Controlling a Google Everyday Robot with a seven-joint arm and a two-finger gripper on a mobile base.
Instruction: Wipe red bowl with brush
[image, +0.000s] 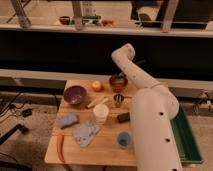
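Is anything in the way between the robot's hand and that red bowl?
Nothing visible stands between them. The gripper hangs right over the red bowl at the far side of the table. The round orange object beside the bowl and the metal cup in front of it stand apart from it.
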